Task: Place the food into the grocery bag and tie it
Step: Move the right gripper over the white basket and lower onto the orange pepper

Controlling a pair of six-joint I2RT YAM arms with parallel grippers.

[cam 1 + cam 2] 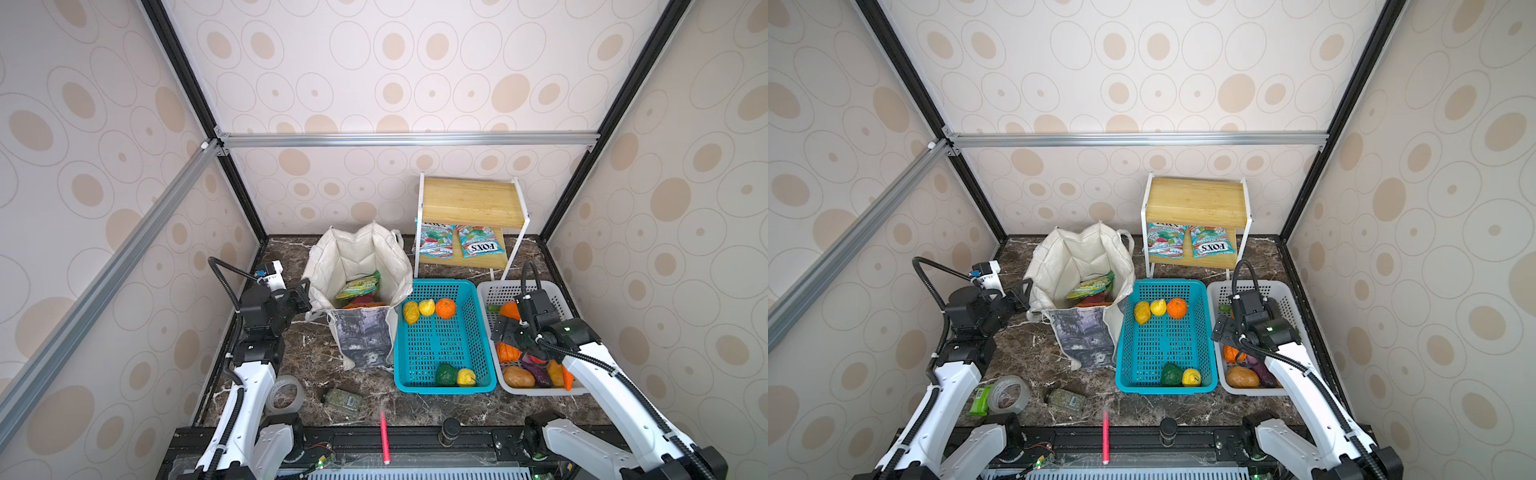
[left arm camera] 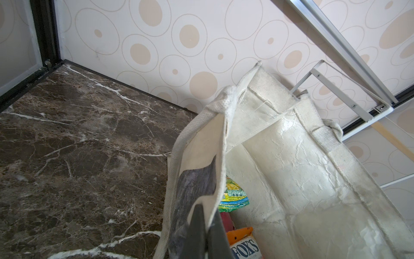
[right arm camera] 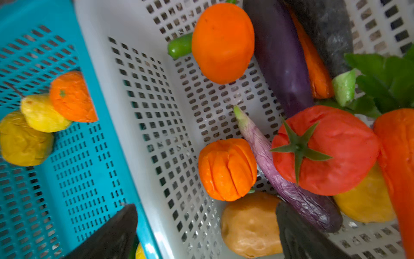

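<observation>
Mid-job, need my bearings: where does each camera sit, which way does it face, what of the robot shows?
Top views: high at the front, looking down toward the back wall; both show the grocery bag, teal basket, white basket, both arms.
Left wrist: on the left arm, looking into the bag past the left gripper, shut on its rim.
Right wrist: on the right arm, looking down into the white basket between the fingers of the open right gripper.
Shared: right wrist and top views both show the orange in the teal basket.

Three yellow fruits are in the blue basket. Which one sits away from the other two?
The yellow fruit at the teal basket's end nearest the robot, beside the dark green piece. The other two lie at the far end by the orange.
</observation>
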